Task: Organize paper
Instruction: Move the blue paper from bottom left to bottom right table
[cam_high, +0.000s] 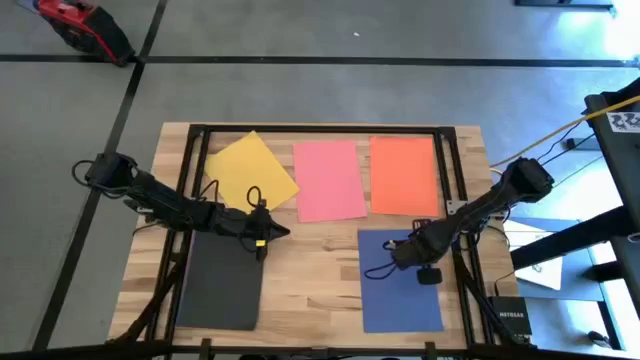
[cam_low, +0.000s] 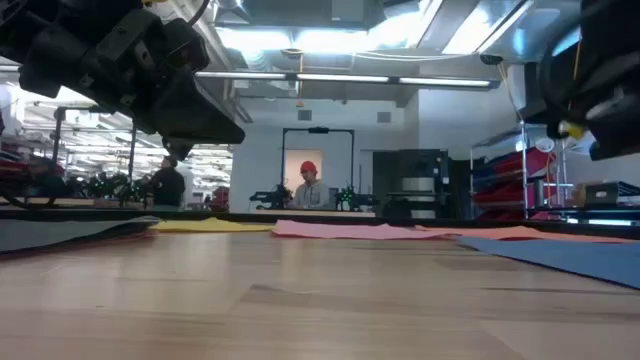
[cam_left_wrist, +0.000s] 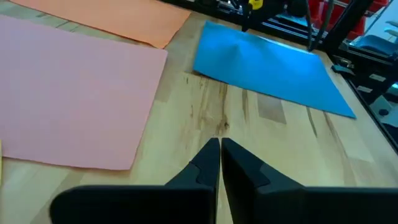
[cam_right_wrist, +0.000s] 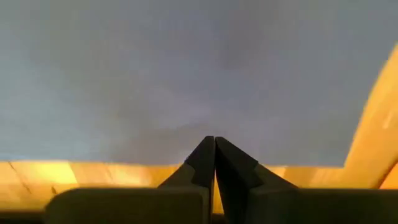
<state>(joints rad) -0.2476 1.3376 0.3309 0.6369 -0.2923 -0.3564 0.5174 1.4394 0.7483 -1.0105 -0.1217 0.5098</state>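
On the table (cam_high: 320, 262), seen from above with the far edge at 12 o'clock:

Yellow sheet (cam_high: 250, 170): far-left corner, about 11 o'clock, turned askew, its right edge just beside the pink sheet.
Pink sheet (cam_high: 328, 180): at 12 o'clock, lying flat between the yellow and the orange sheet.
Orange sheet (cam_high: 403, 175): about 1 o'clock, flat and squared to the table edge, just beside the pink one.
Black sheet (cam_high: 220, 280): about 8 o'clock, near the front-left corner, below the yellow sheet.
Dark blue sheet (cam_high: 400, 285): about 4 o'clock, near the front-right corner, below the orange sheet.
Left gripper (cam_high: 281, 232): over bare wood just past the black sheet's far-right corner, pointing toward 3 o'clock; in the left wrist view its fingers (cam_left_wrist: 205, 163) are pressed together and hold nothing.
Right gripper (cam_high: 395, 252): over the far part of the dark blue sheet, pointing toward 9 o'clock; in the right wrist view its fingers (cam_right_wrist: 202, 160) are together, tips over the sheet near its edge; whether they touch the paper cannot be told.
Person (cam_low: 308, 186): in the room beyond the table, seen in the low view.
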